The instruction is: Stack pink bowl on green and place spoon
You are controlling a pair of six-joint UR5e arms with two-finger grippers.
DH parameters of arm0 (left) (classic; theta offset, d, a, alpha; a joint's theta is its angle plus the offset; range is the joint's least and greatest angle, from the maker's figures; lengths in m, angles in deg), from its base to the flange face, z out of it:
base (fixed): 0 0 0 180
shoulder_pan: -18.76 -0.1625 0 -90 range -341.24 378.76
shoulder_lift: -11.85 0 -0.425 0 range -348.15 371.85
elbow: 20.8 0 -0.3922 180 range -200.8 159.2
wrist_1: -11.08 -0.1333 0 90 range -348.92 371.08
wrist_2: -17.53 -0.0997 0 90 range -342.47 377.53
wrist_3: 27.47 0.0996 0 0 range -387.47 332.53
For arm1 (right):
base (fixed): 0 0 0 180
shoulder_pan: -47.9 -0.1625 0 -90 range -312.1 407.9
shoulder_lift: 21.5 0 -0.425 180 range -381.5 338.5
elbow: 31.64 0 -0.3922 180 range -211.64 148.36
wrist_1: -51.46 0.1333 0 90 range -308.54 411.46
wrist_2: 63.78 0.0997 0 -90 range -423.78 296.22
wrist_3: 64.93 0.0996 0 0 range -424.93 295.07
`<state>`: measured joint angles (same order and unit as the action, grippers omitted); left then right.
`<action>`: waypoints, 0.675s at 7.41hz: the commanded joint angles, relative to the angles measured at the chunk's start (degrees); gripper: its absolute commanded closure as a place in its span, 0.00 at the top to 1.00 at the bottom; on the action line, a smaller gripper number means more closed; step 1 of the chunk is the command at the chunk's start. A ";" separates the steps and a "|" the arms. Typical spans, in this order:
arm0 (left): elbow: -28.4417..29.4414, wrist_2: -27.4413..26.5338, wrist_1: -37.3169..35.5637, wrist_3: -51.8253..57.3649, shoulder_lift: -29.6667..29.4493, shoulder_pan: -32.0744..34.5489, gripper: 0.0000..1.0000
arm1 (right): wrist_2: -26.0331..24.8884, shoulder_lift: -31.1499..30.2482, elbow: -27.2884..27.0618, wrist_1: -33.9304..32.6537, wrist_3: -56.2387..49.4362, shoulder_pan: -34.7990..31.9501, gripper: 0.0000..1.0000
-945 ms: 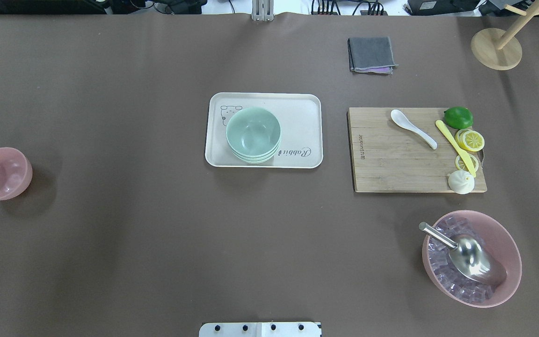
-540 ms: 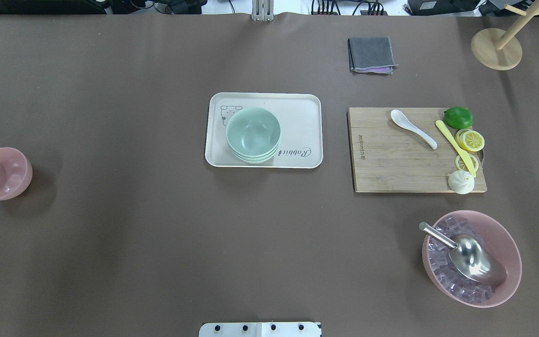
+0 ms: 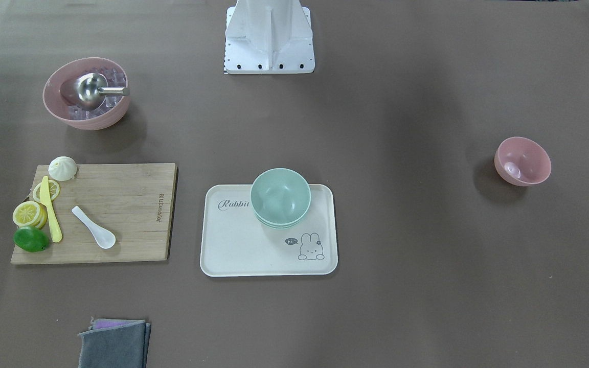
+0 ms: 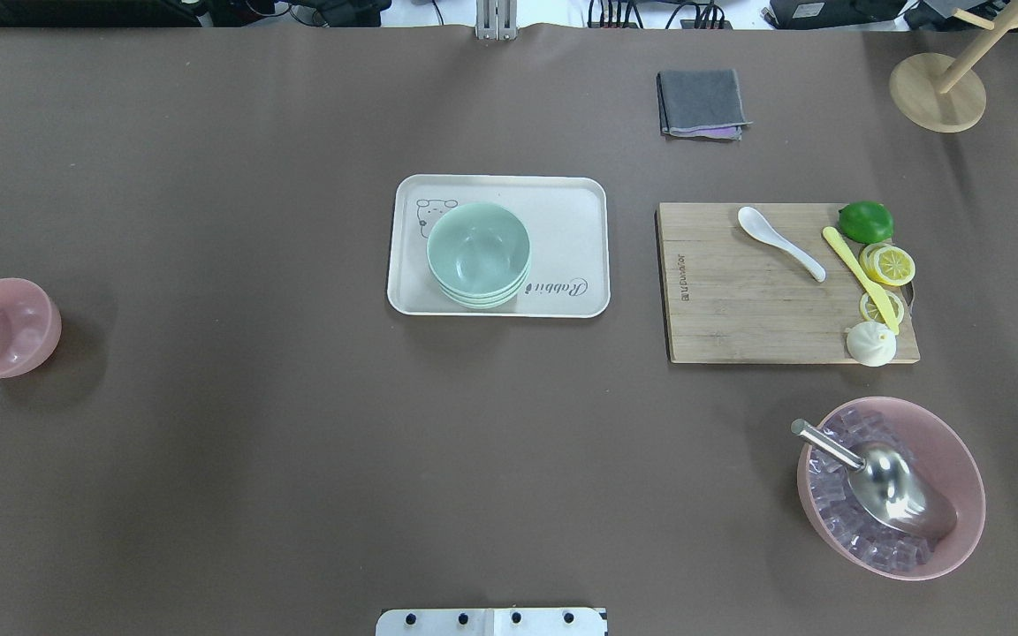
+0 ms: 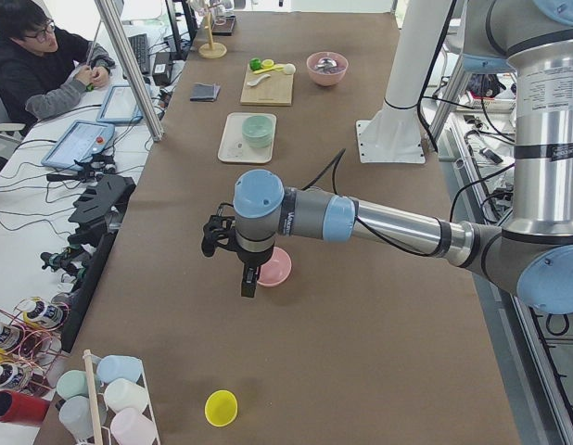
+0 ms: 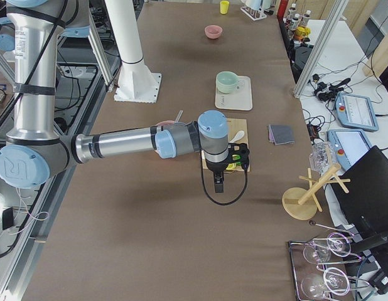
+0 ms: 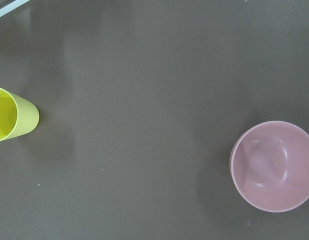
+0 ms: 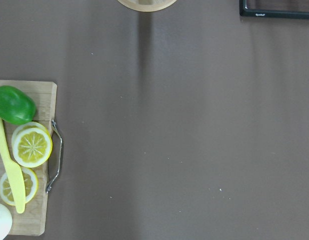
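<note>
Where the left gripper point(image 5: 247, 287) hangs, the pink bowl point(image 5: 276, 270) lies just beside.

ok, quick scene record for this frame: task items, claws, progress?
pink bowl: upright on bare table, robot's far left, untouched
green bowls: nested stack on white tray
spoon: on cutting board, beside yellow knife
left claw: near pink bowl; open or shut unclear
right claw: near cutting board; open or shut unclear
progress: nothing stacked, spoon not placed
</note>
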<state>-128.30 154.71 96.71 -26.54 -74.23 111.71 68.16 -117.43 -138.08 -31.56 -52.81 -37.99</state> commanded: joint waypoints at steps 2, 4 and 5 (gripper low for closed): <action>0.01 0.37 0.41 -0.15 -0.75 0.04 0.99 | 2.62 2.75 0.00 1.71 -0.17 0.19 1.00; -1.03 3.36 3.02 -0.40 -0.84 0.04 0.99 | 2.45 3.90 0.00 2.15 0.26 1.42 1.00; -0.61 3.36 4.52 -0.76 -1.45 -0.22 0.99 | 2.36 3.91 0.09 2.15 0.18 1.86 1.00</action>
<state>-128.85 157.60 99.29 -26.92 -75.25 111.66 70.62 -113.77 -138.07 -29.56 -52.74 -36.68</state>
